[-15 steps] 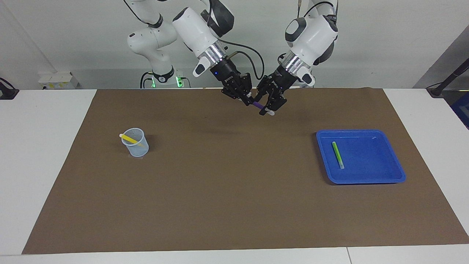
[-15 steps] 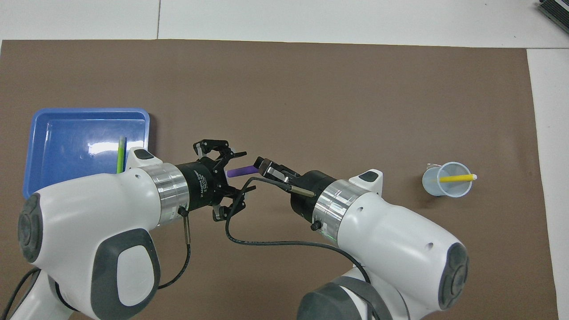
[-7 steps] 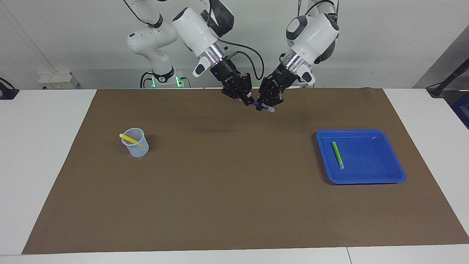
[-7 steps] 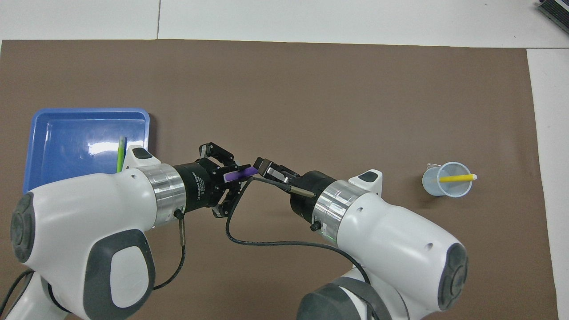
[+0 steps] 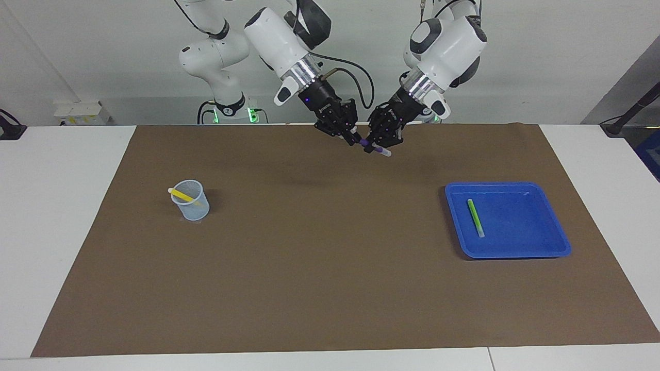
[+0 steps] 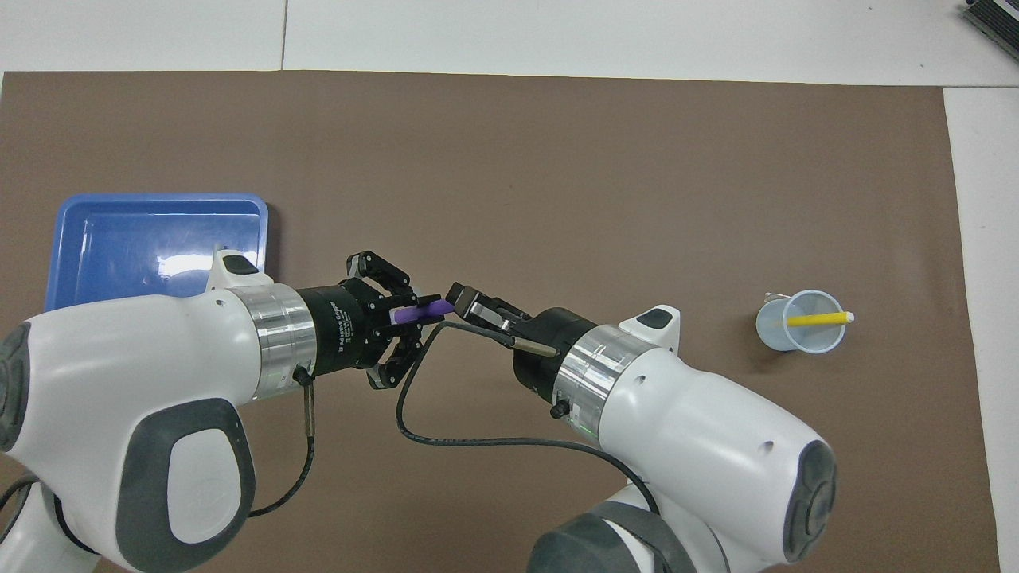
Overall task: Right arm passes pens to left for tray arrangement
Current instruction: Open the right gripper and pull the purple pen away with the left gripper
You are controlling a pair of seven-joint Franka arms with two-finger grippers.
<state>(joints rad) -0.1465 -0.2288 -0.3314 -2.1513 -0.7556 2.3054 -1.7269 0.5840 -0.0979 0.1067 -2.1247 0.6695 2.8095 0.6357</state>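
The purple pen (image 5: 379,150) is held in the air over the middle part of the mat, between both grippers. My right gripper (image 5: 356,139), the one with the blue light, is shut on one end of it. My left gripper (image 5: 380,146) is shut around its middle, with the pale end sticking out. The overhead view shows the purple pen (image 6: 418,313) between the left gripper (image 6: 402,315) and the right gripper (image 6: 456,302). The light green pen (image 5: 475,217) lies in the blue tray (image 5: 515,253). The yellow pen (image 5: 181,195) leans in the cup (image 5: 193,208).
The blue tray (image 6: 159,200) sits toward the left arm's end of the brown mat (image 5: 319,268); in the overhead view my left arm hides the green pen. The pale-blue cup (image 6: 796,334) with the yellow pen (image 6: 816,319) stands toward the right arm's end.
My left gripper was open around the purple pen and has shut on it. Both grippers and the pen have risen slightly together.
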